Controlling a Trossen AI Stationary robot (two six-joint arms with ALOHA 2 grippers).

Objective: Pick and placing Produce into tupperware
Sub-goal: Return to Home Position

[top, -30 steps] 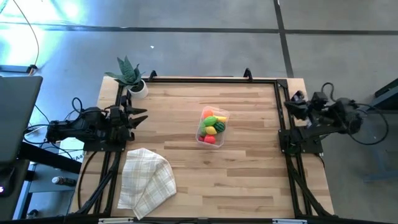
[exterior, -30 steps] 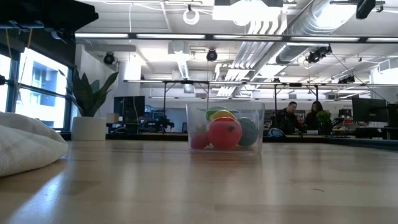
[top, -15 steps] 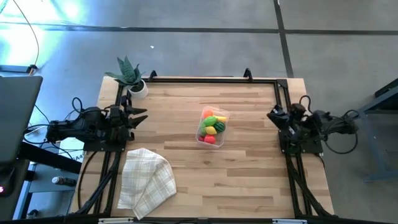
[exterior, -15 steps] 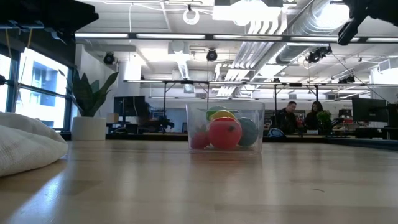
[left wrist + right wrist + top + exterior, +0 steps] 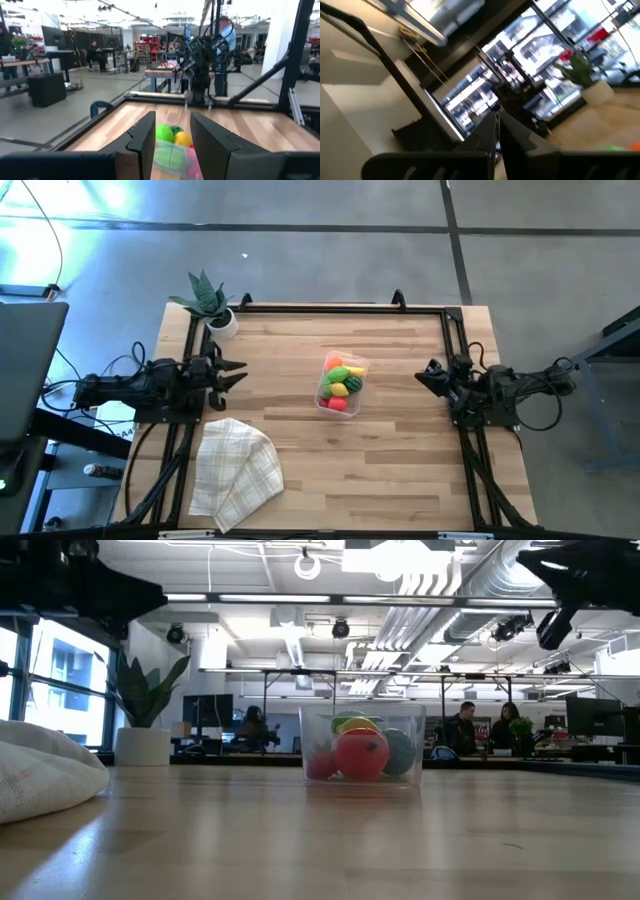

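Observation:
The clear tupperware (image 5: 341, 383) stands near the middle of the table, and the produce (image 5: 340, 380), red, yellow, green and orange pieces, lies inside it; the low view shows the tub (image 5: 362, 747) with a red piece (image 5: 361, 754) in front. My left gripper (image 5: 237, 372) is open at the table's left side, level, pointing at the tub; its wrist view shows the tub (image 5: 172, 152) beyond its fingers. My right gripper (image 5: 420, 377) is shut above the table's right side, pointing toward the tub. Neither touches anything.
A checked beige cloth (image 5: 235, 470) lies crumpled at the near left corner. A spiky green plant in a white pot (image 5: 212, 305) stands at the far left corner. A black frame (image 5: 340, 308) borders the table. Bare wood lies between each gripper and the tub. People sit far behind (image 5: 470, 730).
My right arm has come down and in from above the table's right edge and now reaches over the right side toward the tub. My left gripper has come down a little. The tub and the produce have stayed where they were.

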